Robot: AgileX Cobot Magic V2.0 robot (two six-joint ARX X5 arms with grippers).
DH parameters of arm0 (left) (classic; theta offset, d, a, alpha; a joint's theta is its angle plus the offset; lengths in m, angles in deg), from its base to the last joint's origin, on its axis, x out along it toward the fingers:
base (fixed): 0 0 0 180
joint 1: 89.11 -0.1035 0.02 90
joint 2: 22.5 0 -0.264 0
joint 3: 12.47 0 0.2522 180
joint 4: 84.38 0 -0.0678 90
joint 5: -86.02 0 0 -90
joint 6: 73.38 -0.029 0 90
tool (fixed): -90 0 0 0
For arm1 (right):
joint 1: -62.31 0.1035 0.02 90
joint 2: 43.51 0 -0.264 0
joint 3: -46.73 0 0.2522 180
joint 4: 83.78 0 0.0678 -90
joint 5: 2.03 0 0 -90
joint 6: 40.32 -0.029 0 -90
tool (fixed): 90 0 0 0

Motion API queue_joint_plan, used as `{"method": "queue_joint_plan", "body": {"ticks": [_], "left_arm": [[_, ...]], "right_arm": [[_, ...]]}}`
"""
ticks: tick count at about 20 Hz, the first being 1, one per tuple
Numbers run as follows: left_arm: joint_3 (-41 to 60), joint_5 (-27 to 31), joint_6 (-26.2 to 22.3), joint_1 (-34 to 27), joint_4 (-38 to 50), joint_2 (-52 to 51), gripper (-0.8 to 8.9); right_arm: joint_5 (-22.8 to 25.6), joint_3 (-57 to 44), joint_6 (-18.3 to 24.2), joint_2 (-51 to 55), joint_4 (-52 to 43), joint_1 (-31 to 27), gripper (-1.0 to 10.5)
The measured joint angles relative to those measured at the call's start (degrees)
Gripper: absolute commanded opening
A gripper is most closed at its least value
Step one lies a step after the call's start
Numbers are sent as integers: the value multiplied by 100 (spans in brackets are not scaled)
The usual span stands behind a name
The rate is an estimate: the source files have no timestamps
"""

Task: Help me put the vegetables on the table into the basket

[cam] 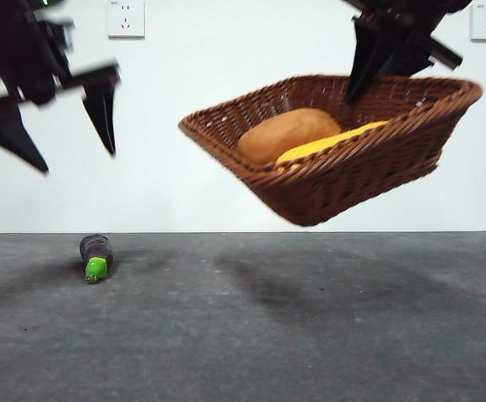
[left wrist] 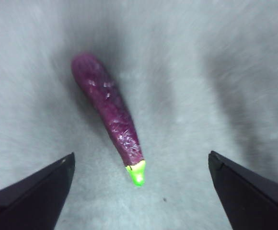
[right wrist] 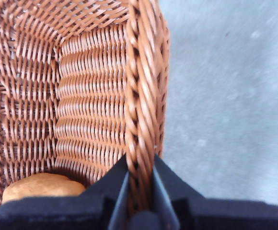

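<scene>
- The left gripper (cam: pixel 54 126) hangs in the air above the eggplant (cam: pixel 96 255), its jaws spread wide and holding nothing; in its wrist view the eggplant (left wrist: pixel 109 112) lies between the jaws, still below them.
- The eggplant is the one vegetable left on the table (cam: pixel 310 335), well apart from the basket (cam: pixel 335 176) and lower than it, green cap toward the camera.
- It looks small, light, smooth and probably slippery, so a hold across the thicker purple middle seems safer than one at the tapered cap.
- The basket is lifted off the table and tilted, with the potato (cam: pixel 286 132) and corn cob (cam: pixel 331 142) inside.
- The right gripper (right wrist: pixel 140 191) is clenched on the basket's braided rim; wicker is stiff but light.
</scene>
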Motion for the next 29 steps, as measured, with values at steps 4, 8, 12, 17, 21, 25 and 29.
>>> {"method": "queue_joint_plan", "body": {"ticks": [4, 8, 12, 17, 21, 25, 29], "left_arm": [[-942, 11, 149, 0, -201, 1255, 471], [-1847, 450, 170, -28, -796, 2072, 471], [-1919, 472, 372, -74, -837, 2461, 471], [-1928, 527, 514, -83, -573, 2660, 435], [-1928, 562, 566, -85, -546, 2704, 398], [-1932, 562, 608, -83, -507, 2839, 399], [-1937, 557, 660, -85, -393, 2959, 218]], "right_arm": [[-13, 0, 136, 240, 68, -17, -12], [-24, 0, 227, 260, 184, -17, -12], [-24, 0, 247, 260, 157, -17, -12], [-24, 0, 267, 260, 155, -17, -12], [-24, 0, 293, 260, 146, -17, -12], [-24, 0, 310, 260, 127, -17, -12], [-24, 0, 334, 260, 131, -17, -12]]}}
